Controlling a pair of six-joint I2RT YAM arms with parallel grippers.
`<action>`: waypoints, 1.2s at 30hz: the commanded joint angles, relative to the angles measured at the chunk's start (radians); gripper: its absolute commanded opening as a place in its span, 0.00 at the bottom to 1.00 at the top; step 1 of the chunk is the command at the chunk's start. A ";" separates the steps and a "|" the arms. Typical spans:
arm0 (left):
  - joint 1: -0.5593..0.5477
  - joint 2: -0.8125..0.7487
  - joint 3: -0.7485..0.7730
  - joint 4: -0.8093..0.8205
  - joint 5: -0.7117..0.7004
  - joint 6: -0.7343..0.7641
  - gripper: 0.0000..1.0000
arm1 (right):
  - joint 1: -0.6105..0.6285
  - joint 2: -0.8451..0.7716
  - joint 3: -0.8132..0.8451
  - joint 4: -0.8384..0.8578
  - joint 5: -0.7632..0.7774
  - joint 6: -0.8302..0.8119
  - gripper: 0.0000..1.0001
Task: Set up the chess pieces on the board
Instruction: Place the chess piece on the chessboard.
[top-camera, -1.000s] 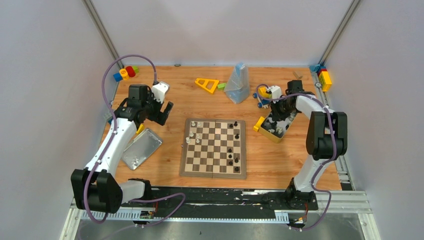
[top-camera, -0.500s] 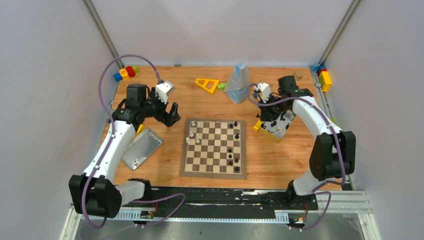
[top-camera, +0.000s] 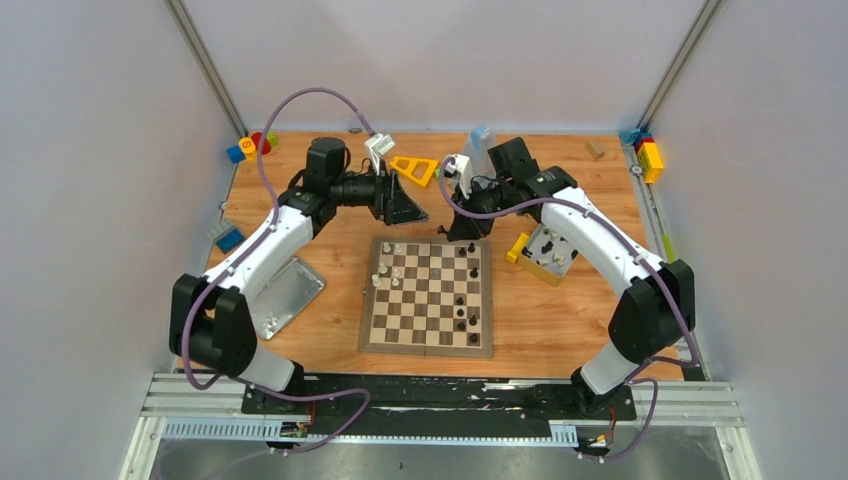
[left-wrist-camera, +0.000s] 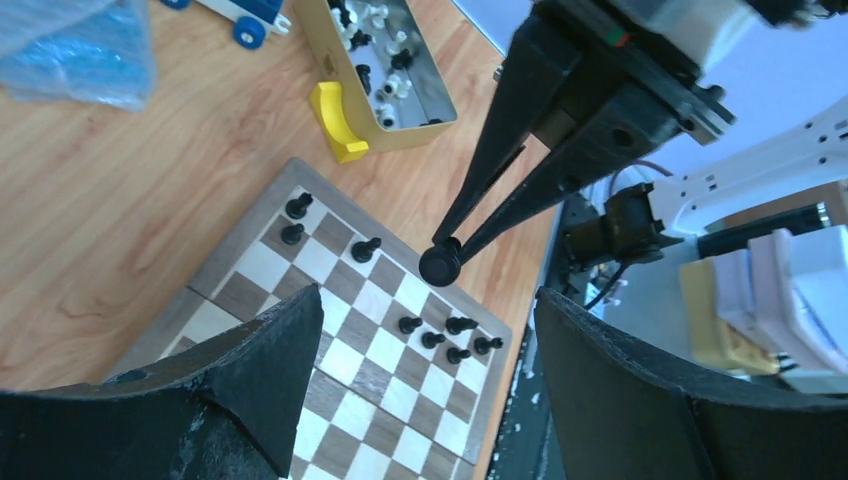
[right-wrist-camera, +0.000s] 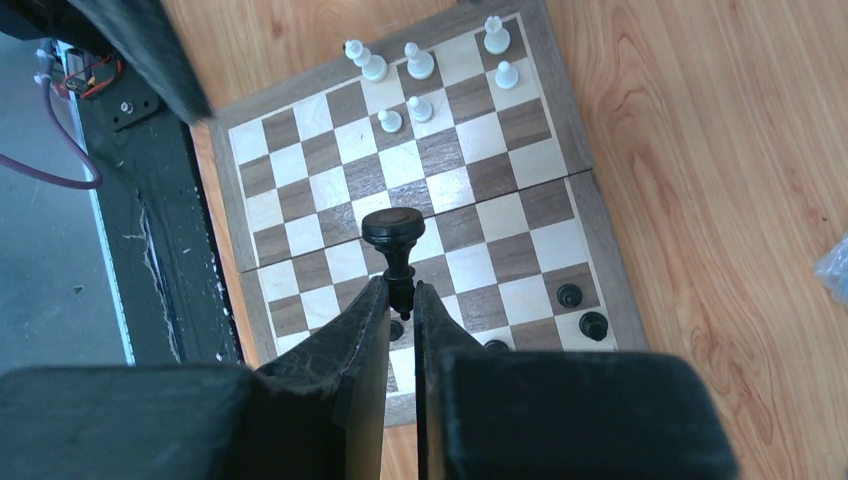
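A wooden table (top-camera: 560, 330) is seen with the board (top-camera: 427, 297) laid flat at its middle. A silver lid (top-camera: 283, 296) is set left of the board. A yellow-sided tin (top-camera: 548, 258), with loose pieces inside, is placed to the right, with a yellow block (top-camera: 518, 248) against its near-left corner. Beyond the board, a blue bag (top-camera: 480, 145) is partly hidden by the right arm, and a yellow triangle (top-camera: 413, 168) lies beside the left gripper (top-camera: 405, 205). Coloured blocks (top-camera: 250, 146) are gathered in the far corners. White pieces (top-camera: 390, 262) are clustered at the board's far-left corner; black pieces (top-camera: 463, 300) are spread along its right side. One black piece (right-wrist-camera: 392, 228) is clamped by its narrow part between the tips of the right gripper (right-wrist-camera: 400, 290) and held above the board. The left gripper's jaws are spread wide with nothing between them, just beyond the board's far edge.
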 joint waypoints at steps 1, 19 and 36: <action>-0.014 0.064 0.063 0.112 0.079 -0.207 0.83 | 0.010 0.009 0.052 0.065 -0.052 0.065 0.00; -0.073 0.219 0.099 0.122 0.162 -0.311 0.53 | 0.012 0.019 0.071 0.081 -0.023 0.097 0.00; -0.081 0.241 0.134 -0.009 0.154 -0.207 0.23 | 0.012 0.013 0.060 0.093 0.012 0.098 0.00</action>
